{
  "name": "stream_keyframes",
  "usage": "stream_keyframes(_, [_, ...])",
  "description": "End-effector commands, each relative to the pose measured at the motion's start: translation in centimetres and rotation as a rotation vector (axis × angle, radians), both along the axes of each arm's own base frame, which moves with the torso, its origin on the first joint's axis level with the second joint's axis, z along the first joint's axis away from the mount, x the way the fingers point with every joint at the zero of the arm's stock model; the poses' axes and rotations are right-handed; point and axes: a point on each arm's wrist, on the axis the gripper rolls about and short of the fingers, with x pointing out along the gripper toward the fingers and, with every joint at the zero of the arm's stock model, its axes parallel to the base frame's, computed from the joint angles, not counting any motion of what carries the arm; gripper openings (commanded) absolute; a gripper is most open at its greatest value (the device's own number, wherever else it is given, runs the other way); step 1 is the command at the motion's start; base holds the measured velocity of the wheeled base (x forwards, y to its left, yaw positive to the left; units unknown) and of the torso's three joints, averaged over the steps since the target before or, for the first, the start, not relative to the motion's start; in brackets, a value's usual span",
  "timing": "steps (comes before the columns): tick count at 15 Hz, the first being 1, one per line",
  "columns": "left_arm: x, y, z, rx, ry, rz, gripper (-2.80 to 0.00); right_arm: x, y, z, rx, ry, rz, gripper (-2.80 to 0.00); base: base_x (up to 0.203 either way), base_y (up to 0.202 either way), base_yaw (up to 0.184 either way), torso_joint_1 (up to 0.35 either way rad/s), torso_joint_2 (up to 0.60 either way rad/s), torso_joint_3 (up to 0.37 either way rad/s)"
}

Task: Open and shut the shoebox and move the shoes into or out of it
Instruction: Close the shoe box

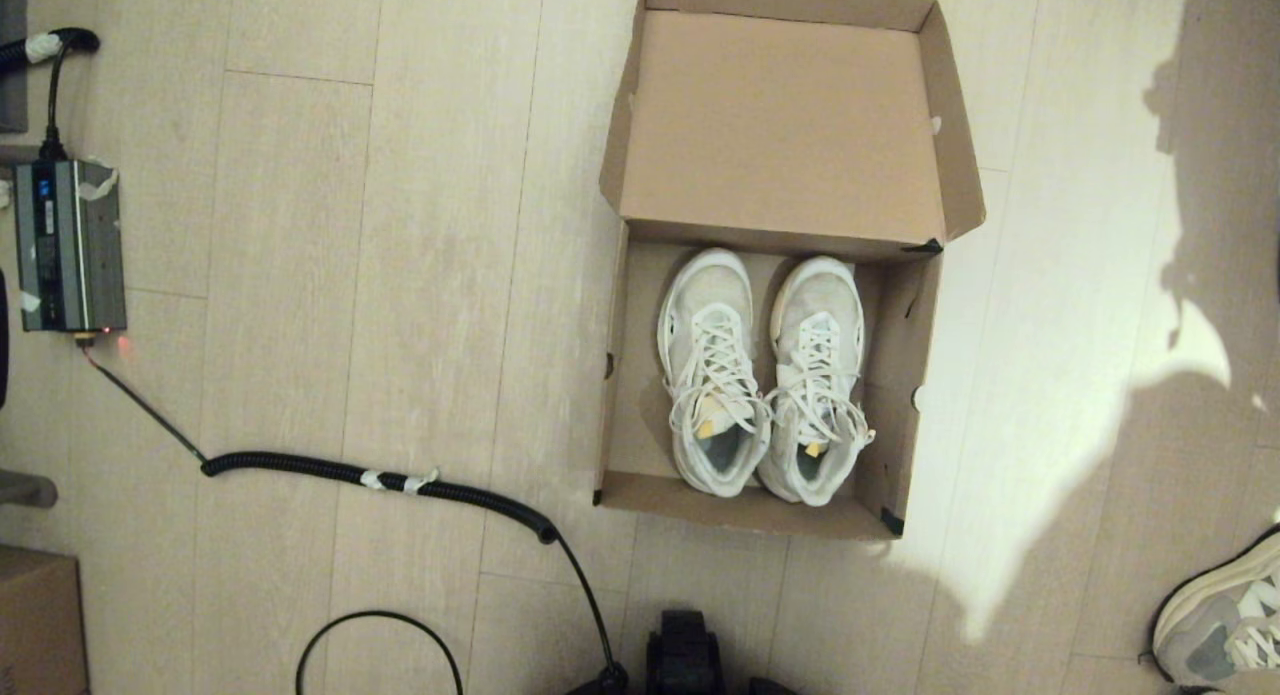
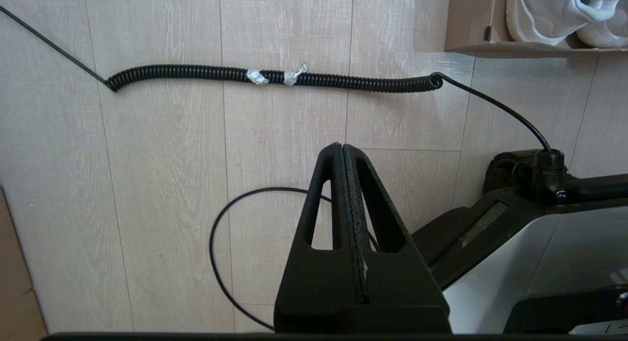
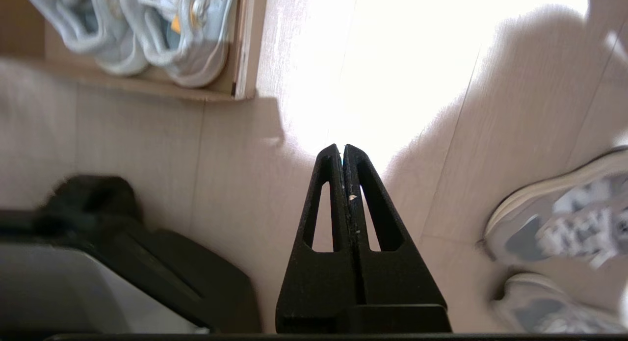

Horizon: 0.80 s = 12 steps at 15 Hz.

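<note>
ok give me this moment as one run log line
shoebox: lid open | shoes: both inside, side by side | left gripper: shut, over floor near coiled cable | right gripper: shut, over floor beside box

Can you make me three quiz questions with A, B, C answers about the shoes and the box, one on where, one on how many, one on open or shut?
1. Where are the white sneakers?
A. Inside the shoebox
B. On the floor beside it
C. On top of its lid

2. How many white sneakers are in the shoebox?
A. One
B. Two
C. Three

3. How is the shoebox lid?
A. Shut flat
B. Taken off and gone
C. Folded open

Answers:
1. A, since the head view shows both sneakers side by side between the box walls.
2. B, since a left one and a right one lie there; the grey-and-cream sneaker is out on the floor.
3. C, since the lid's bare inner side faces up behind the shoes.

Both grippers, left gripper and right gripper, hang shut over the floor, touching nothing.
</note>
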Motion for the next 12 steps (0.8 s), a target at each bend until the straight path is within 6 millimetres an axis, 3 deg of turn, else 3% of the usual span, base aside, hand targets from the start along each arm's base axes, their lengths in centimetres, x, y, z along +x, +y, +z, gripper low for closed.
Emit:
stream_keyframes(1, [0.0,0.0,0.0,0.002,0.002,-0.003,-2.8,0.0,0.0,0.0,-0.038,0.0,0.017,-2.8,0.0,0.0,0.0,0.0,0.0,0.0])
stream_keyframes(3, [-0.3,0.0,1.3,0.002,-0.04,-0.011,-2.8,-0.3,0.0,1.2,-0.034,-0.041,0.019,-2.8,0.0,0.0,0.0,0.0,0.0,0.0])
stream_keyframes(5, [-0.5,-0.1,5.0,-0.026,-0.068,-0.038,-2.8,-0.7,0.0,4.3,-0.006,-0.07,0.02,-2.8,0.0,0.0,0.0,0.0,0.0,0.0])
stream_keyframes(7, [1.1,-0.2,9.9,-0.079,-0.016,-0.082,-2.8,0.8,0.1,7.4,0.055,0.026,0.021,-2.8,0.0,0.0,0.0,0.0,0.0,0.0])
stream_keyframes(10, [8.2,-0.4,15.0,-0.191,0.183,-0.17,-2.8,8.0,0.1,12.5,0.264,0.261,-0.002,-2.8,0.0,0.0,0.0,0.0,0.0,0.0])
stream_keyframes(12, [14.0,-0.6,16.9,-0.285,0.269,-0.23,-2.8,13.7,0.2,14.0,0.381,0.354,-0.008,-2.8,0.0,0.0,0.0,0.0,0.0,0.0])
